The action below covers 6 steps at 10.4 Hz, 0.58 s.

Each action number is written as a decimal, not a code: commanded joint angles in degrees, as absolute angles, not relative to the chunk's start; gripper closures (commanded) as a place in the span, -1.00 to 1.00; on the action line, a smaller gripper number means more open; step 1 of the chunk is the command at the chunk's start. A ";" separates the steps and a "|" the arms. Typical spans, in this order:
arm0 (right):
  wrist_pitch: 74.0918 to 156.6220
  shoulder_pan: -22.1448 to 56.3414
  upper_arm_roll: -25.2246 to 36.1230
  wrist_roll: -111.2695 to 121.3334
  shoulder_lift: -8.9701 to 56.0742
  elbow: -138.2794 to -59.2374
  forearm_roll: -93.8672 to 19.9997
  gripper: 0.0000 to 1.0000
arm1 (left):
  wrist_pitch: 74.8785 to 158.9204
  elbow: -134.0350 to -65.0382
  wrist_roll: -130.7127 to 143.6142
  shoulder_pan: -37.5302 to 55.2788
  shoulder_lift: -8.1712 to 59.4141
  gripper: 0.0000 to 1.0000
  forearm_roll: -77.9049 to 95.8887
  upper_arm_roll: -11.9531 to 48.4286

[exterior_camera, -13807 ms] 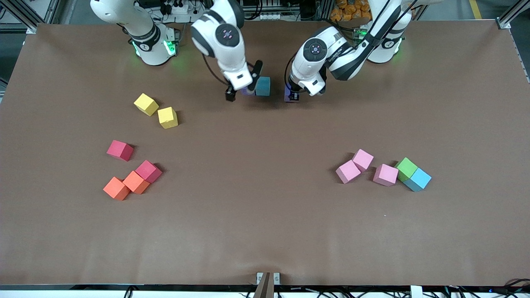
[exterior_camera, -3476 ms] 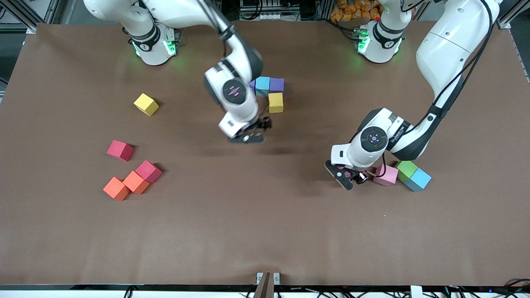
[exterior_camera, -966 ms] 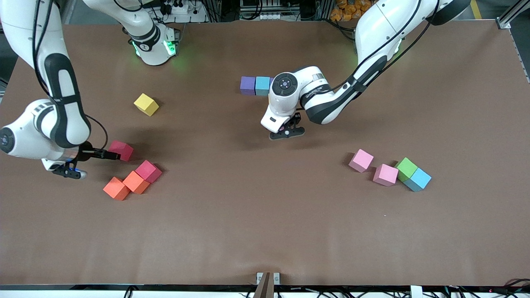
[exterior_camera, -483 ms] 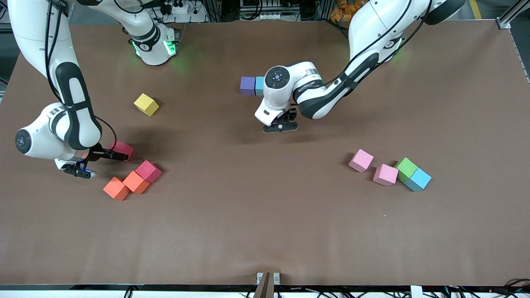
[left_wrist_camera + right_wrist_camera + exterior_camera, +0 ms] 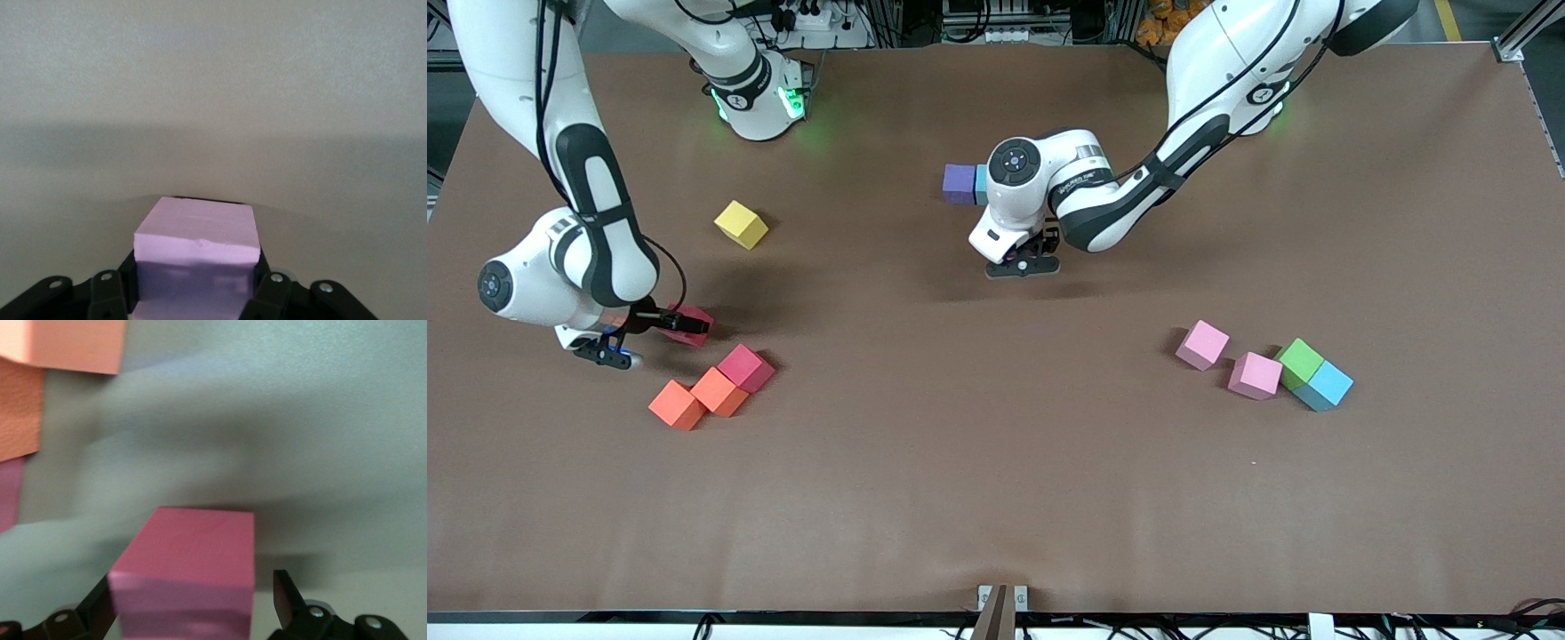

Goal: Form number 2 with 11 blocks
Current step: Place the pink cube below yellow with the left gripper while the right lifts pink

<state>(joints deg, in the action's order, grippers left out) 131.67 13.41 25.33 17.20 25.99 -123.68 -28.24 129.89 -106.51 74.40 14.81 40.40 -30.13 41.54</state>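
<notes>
Pink block [image 5: 195, 257] gripped in left fingers [image 5: 272, 293]; crimson block [image 5: 187, 577] between open right fingers [image 5: 285, 597]

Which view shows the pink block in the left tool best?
The left wrist view: the pink block fills the foreground between the left tool fingers, top face and one side clear. In the front view the arm's wrist hides nearly all of it above the table. The right wrist view does not show it.
</notes>
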 commanded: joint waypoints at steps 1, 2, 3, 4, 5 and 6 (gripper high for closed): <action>132.01 13.97 25.66 17.58 21.10 -126.91 -29.62 -1.00 | 129.81 -106.96 74.27 15.56 40.61 0.74 -31.46 41.48; 132.10 13.97 25.66 17.67 20.75 -127.35 -29.62 -1.00 | 129.90 -107.14 74.35 15.64 40.61 0.74 -31.46 41.48; 132.36 13.97 25.66 17.67 20.74 -127.53 -29.62 -1.00 | 129.82 -107.23 74.36 15.91 40.61 0.73 -31.46 41.48; 132.62 13.97 25.66 17.75 20.83 -127.53 -29.62 -1.00 | 129.81 -107.66 74.36 15.91 40.61 0.72 -32.07 41.48; 132.89 13.89 25.66 17.84 20.92 -127.53 -29.62 -1.00 | 129.90 -108.19 74.36 15.91 40.61 0.70 -33.04 41.48; 133.50 13.80 25.66 18.80 21.27 -127.53 -29.62 -1.00 | 129.82 -108.28 74.36 15.91 40.61 0.63 -33.13 41.48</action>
